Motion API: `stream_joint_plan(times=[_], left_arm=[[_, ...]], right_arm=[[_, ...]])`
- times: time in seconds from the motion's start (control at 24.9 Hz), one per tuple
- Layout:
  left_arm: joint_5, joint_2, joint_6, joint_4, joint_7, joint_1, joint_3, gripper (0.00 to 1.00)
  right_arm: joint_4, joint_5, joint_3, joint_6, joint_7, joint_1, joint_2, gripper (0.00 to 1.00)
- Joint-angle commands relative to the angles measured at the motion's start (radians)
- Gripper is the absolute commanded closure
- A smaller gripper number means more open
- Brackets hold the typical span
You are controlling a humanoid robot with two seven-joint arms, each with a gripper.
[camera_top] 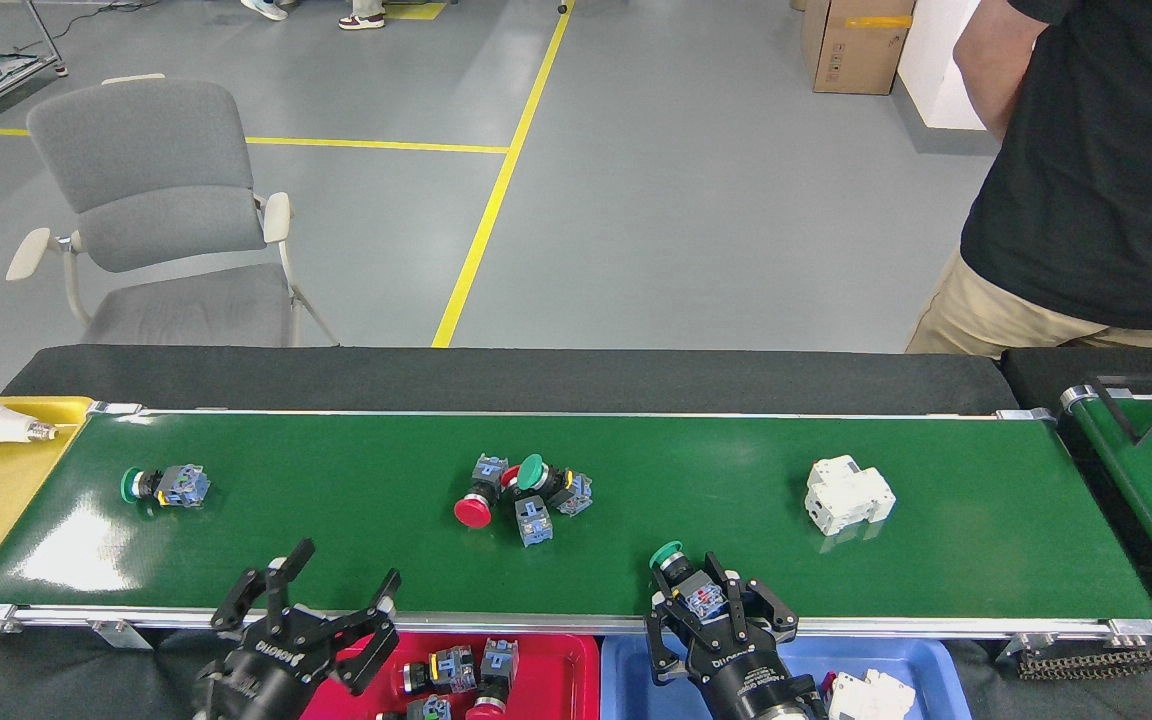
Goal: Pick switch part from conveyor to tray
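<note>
Right hand (708, 607) is down at the near edge of the long shiny dark-green belt (356, 540), w/ its black fingers (658, 620) spread around the green-capped grey switch part (688, 582). Fingers sit on both sides of it, v. close, but I can't tell if they squeeze it yet. So I'd say this is the grab step, not the carry step.

Left hand (321, 603) hangs wide, holding nothing, over the belt's near rail and the red plastic tray (556, 655). That tray already has a few switch parts in it.

More switch parts lie on the belt: a pile w/ red and green caps (521, 490) in the middle, and one lone green-capped one (164, 485) far to the left. A white boxy breaker (846, 494) sits to the right of my right hand, well apart.

Next, I think: pinch the fingers tight on the grey body, lift straight up, then bring it back to the blue tray. The blue plastic tray (636, 660) right under my right arm holds a white part.
</note>
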Motion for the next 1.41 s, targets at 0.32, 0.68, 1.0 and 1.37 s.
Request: stream_joint_plan(times=[0.32, 0.68, 1.0, 1.37], left_arm=[[-0.003, -0.002, 0.045, 0.147, -0.025, -0.114, -0.027, 0.0], [-0.001, 0.008, 0.05, 0.282, -0.019, -0.196, -0.018, 0.0], [0.031, 0.023, 0.082, 0.293, -0.011, -0.182, -0.013, 0.74], [0.141, 0.044, -0.168, 0.031, -0.008, 0.03, 0.004, 0.89]], right_arm=[[-0.033, 0.001, 0.108, -0.563, -0.015, -0.01, 0.034, 0.0], [-0.026, -0.008, 0.146, -0.557, -0.018, -0.033, 0.053, 0.0], [-0.203, -0.085, -0.243, -0.275, -0.156, 0.205, 0.053, 0.01], [-0.219, -0.085, -0.429, -0.068, -0.178, 0.262, -0.018, 0.01]])
